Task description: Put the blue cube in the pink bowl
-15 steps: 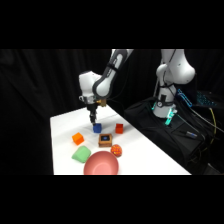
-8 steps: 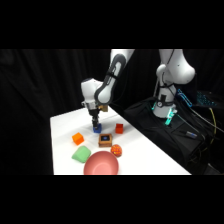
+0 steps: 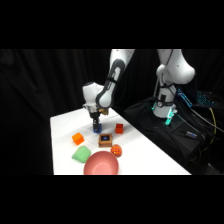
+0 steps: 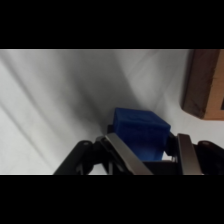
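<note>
My gripper (image 4: 145, 150) is down on the table, fingers flanking the cube (image 4: 140, 132), not clearly clamped; looks light, rigid, smooth – pinch flat opposite faces mid-height, bowl (image 3: 101, 164) is near

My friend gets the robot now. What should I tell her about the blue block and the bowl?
Gripper: down at the table, its fingers either side of the blue cube; whether they are squeezing it yet cannot be told.
Blue cube: on the white table, beside the brown wooden block.
Pink bowl: at the table's near edge, nothing showing inside.
Done: gripper is at the cube.
Left: grip it, lift it, carry it over the brown block to the bowl, let go.
</note>
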Robot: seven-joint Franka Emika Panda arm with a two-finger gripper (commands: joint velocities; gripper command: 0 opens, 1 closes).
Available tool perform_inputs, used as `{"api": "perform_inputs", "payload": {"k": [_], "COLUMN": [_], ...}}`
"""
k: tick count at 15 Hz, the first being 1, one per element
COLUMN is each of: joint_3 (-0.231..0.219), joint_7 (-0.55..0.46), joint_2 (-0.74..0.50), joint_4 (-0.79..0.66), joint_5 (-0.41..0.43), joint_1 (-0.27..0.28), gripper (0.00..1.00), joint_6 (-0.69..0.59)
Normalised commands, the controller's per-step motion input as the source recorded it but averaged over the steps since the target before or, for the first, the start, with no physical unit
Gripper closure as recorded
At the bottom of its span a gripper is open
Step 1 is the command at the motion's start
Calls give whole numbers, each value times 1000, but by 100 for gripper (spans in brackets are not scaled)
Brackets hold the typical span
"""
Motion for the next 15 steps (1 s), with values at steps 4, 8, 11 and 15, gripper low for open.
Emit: {"api": "perform_inputs", "payload": {"k": [4, 8, 11, 15], "joint_3": [-15, -93, -138, -128], "joint_7": [103, 101, 100, 86], "joint_2": [-23, -263, -441, -433], "joint_4": [-58, -167, -154, -48], "joint_5": [32, -92, -187, -218], "joint_1": [3, 68, 97, 85], "gripper": [74, 78, 78, 78], "joint_6": [128, -130, -343, -448]}}
